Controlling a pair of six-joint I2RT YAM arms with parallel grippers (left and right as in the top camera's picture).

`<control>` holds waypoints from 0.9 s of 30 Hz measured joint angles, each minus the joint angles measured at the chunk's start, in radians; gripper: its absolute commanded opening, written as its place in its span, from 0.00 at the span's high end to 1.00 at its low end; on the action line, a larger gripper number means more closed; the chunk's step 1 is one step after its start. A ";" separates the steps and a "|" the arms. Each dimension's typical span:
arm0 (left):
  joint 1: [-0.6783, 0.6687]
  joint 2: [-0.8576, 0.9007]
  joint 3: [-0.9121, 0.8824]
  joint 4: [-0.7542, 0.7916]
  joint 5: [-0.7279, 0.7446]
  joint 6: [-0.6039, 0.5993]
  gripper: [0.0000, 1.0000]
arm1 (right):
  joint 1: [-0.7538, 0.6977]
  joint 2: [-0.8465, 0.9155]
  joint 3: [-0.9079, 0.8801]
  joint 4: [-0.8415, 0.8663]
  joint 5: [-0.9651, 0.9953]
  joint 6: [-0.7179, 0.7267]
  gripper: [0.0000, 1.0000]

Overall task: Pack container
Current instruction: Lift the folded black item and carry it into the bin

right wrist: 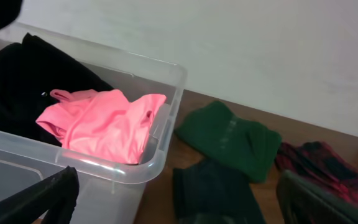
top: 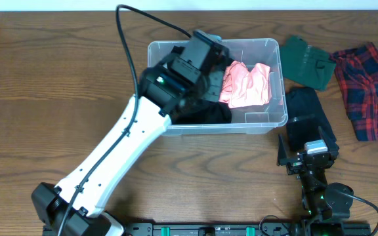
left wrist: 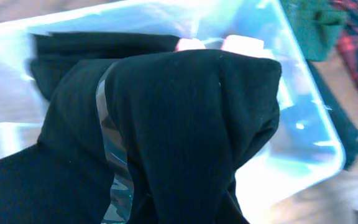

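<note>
The clear container [top: 268,122] stands at the table's middle back. A pink garment [top: 245,84] lies in its right half and a black garment [top: 205,115] in its left. My left gripper [top: 202,62] holds a black garment up above the container. In the left wrist view the black garment [left wrist: 185,137] bunches up against the camera and hides the fingers, which are shut on it. My right gripper [right wrist: 185,211] hangs open and empty in front of the container's [right wrist: 166,81] right end, above another black garment [right wrist: 213,193] on the table.
On the table right of the container lie a green garment [top: 307,62], a red-and-blue plaid garment [top: 369,88] and the folded black garment [top: 310,118]. The left arm stretches diagonally from the front left. A black cable arcs over the back left.
</note>
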 measured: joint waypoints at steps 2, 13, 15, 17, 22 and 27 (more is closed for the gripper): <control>-0.030 0.004 0.000 0.010 0.016 -0.021 0.94 | 0.000 0.000 0.000 0.000 0.000 0.000 0.01; -0.136 0.146 0.000 0.126 0.078 -0.087 0.95 | 0.000 0.000 0.000 0.000 0.000 0.000 0.01; -0.136 0.177 0.000 0.153 0.098 -0.100 0.94 | 0.000 0.000 0.000 0.000 0.000 0.000 0.01; -0.138 0.199 0.000 0.168 0.105 -0.104 0.94 | 0.000 0.000 0.000 0.000 0.000 0.000 0.01; -0.141 0.215 0.000 0.181 0.108 -0.113 0.94 | 0.000 0.000 0.000 0.000 0.000 0.000 0.01; -0.147 0.233 0.000 0.185 0.087 -0.119 0.94 | 0.000 0.000 0.000 0.000 0.000 0.000 0.01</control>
